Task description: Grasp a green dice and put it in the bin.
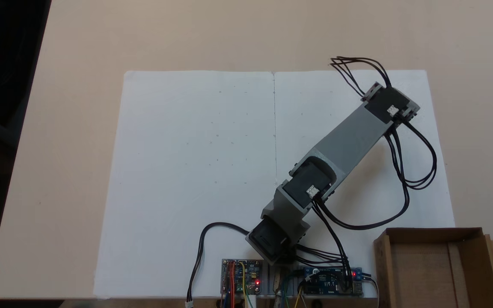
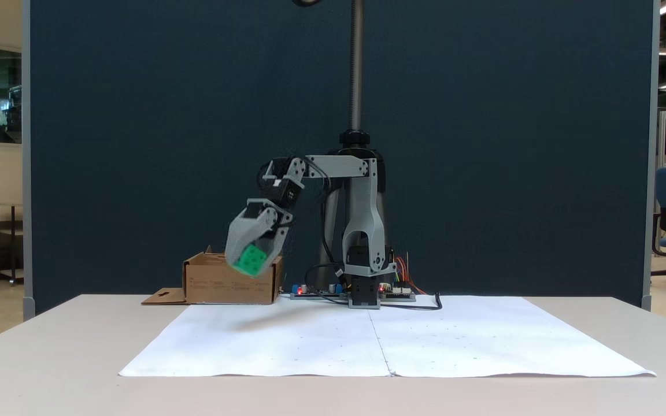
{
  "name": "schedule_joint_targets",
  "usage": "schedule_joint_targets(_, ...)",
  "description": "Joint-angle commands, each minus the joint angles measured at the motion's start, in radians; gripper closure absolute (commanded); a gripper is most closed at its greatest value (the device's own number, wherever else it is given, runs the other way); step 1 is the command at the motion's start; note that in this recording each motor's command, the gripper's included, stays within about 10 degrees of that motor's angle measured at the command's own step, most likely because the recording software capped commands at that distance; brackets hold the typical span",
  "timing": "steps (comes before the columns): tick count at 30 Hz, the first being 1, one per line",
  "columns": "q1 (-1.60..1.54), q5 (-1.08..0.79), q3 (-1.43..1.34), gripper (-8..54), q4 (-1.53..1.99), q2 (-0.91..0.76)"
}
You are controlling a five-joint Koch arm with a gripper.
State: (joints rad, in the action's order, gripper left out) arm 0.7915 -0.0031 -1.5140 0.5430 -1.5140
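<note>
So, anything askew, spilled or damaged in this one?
Nothing stands out. The gripper holds the green dice in the air, in front of the bin. The bin stands upright, its flap flat on the table. The white paper sheets lie flat.

In a fixed view, the dice (image 2: pixel 250 260) hung in the gripper (image 2: pixel 250 263) above the paper (image 2: pixel 379 341), before the box (image 2: pixel 217 283) at the table's (image 2: pixel 50 346) left.

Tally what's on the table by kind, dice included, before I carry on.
Green dice: 1, held off the table in the gripper
Cardboard bin: 1
White paper sheets: 2
Circuit boards: 2
Total: 6
</note>
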Motion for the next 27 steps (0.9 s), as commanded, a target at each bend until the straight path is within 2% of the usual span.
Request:
schedule_joint_targets(1, 0.074, 0.074, 0.086, 33.5, -0.086, -0.078)
schedule_joint_targets(5, 0.236, 0.072, 0.091, 33.5, -0.094, -0.150)
schedule_joint_targets(14, 0.509, 0.060, 0.100, 33.5, -0.074, -0.192)
schedule_joint_targets(22, 0.779, -0.051, 0.098, 33.4, 0.031, -0.172)
schedule_joint_targets(27, 0.905, -0.175, 0.097, 33.4, 0.067, -0.092)
